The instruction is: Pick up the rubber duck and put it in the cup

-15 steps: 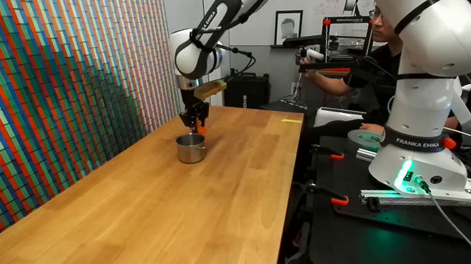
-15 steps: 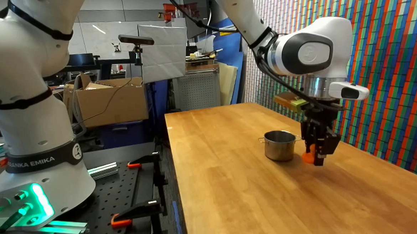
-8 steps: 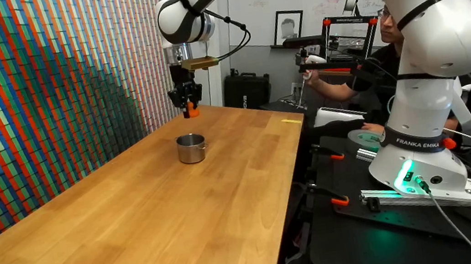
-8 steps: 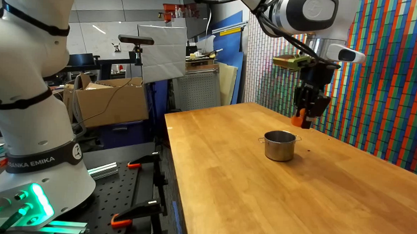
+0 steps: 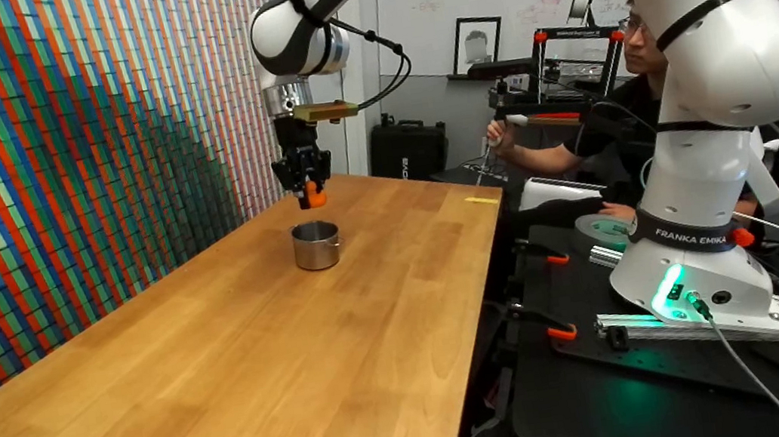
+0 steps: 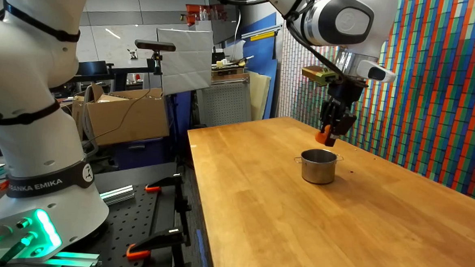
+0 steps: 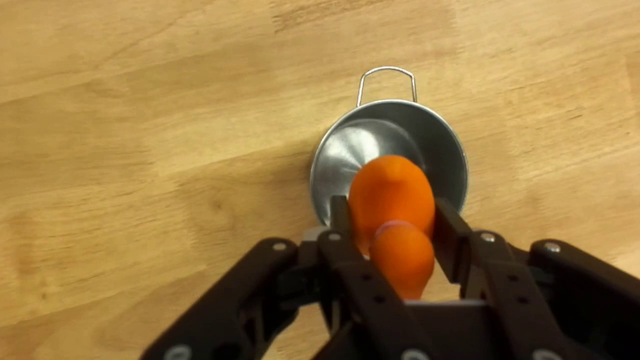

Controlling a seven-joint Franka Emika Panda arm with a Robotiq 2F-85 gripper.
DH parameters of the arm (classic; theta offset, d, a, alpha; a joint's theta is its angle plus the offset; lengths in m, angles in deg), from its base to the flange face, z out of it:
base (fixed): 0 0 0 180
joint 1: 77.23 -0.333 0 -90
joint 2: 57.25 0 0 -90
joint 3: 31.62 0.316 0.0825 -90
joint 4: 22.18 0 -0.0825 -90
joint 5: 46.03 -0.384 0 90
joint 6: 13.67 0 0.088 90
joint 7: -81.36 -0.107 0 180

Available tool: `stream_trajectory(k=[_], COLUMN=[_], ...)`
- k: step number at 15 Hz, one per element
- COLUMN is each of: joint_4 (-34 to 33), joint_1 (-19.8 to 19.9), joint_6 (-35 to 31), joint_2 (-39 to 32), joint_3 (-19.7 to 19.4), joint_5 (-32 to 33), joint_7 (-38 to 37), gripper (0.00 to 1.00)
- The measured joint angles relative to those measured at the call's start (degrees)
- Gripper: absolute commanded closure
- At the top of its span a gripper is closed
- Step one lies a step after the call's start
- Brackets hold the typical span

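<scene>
Gripping the rubber duck [image 7: 392, 207] between them, the dark jaws point down over the metal cup [image 6: 318, 171], narrowed to the duck's width, one jaw against each flank. In both exterior views I see the duck above the cup's rim and apart from it, almost straight over the opening. From the wrist it shows as two rounded orange parts with a thin pinkish line where they meet, and it hides the lower part of the cup's mouth; past it I can look down onto a stretch of shiny metal bottom. A wire handle [image 7: 388, 68] stands out from the rim there. The cup sits upright on the wooden desk [image 5: 266, 373], about midway between the long edge beside the wall of coloured tiles [image 5: 12, 188] and the long edge nearest the robot's base [image 5: 728, 270]. Close to that base-side edge, near a corner, lies a yellow strip [image 5: 482, 200]. Beyond the same edge a person [image 5: 642, 49] in glasses and a black top is partly hidden by the white arm [image 5: 725, 57]. Two black clamps [image 6: 160, 241] with orange ends sit between the desk and the base, and in an exterior view an open cardboard box [image 6: 126, 117] stands past a corner of the desk.
</scene>
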Motion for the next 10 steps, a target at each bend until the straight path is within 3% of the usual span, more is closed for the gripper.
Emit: stream_trajectory(k=[1, 5, 10], joint_4=[0.0, 0.0, -1.9], joint_1=[-0.2, -0.8, -0.7], joint_6=[-0.5, -0.8, -0.8], joint_2=[-0.5, -2.0, -2.3], joint_3=[0.0, 0.3, -0.6], joint_5=[0.0, -0.2, 0.0], joint_7=[0.0, 0.0, 0.0], gripper=[0.31, 0.02, 0.0])
